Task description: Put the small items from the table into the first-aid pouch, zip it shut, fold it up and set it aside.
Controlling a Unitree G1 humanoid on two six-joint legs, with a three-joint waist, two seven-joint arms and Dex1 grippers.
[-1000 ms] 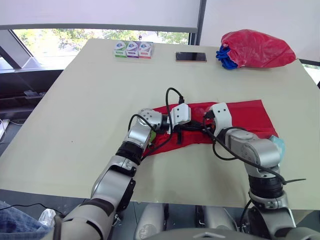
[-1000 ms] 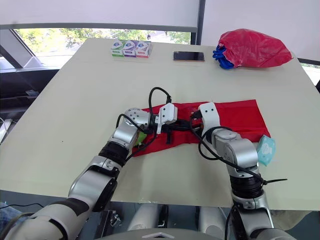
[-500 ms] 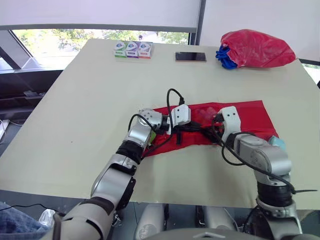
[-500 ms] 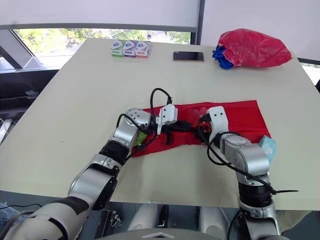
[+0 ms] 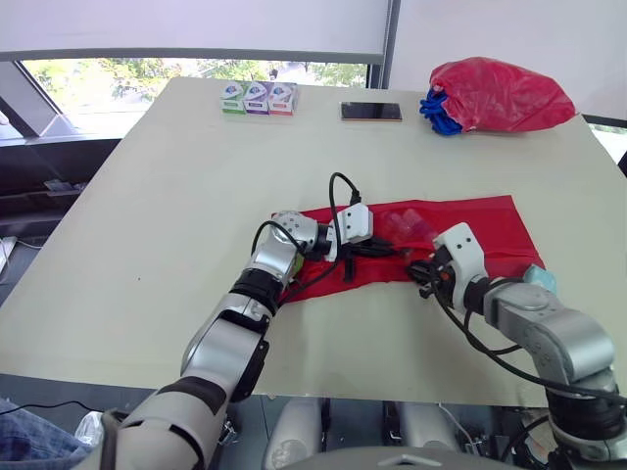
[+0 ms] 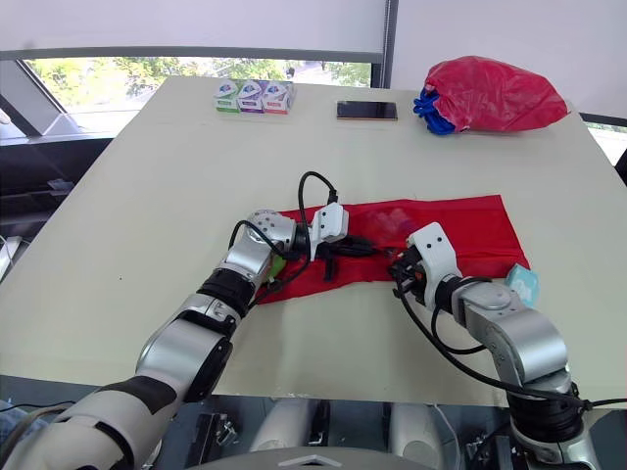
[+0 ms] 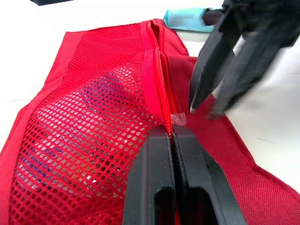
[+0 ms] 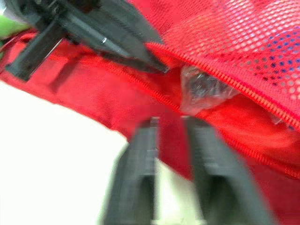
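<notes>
Beige table (image 5: 167,196) by window (image 5: 147,70); left pincer (image 7: 171,133) pinching red pouch (image 5: 485,227) zipper edge, right pincer (image 8: 169,123) parted, empty.

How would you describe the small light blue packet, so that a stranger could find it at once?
Find the flat red pouch spread in the middle of the beige table. At its near corner on the robot's right lies the light blue packet. It is the only pale blue thing beside all that red fabric.

Eye views look down across the table (image 5: 147,196); wrist views face the red pouch (image 7: 84,117) closely, shared by all.
</notes>
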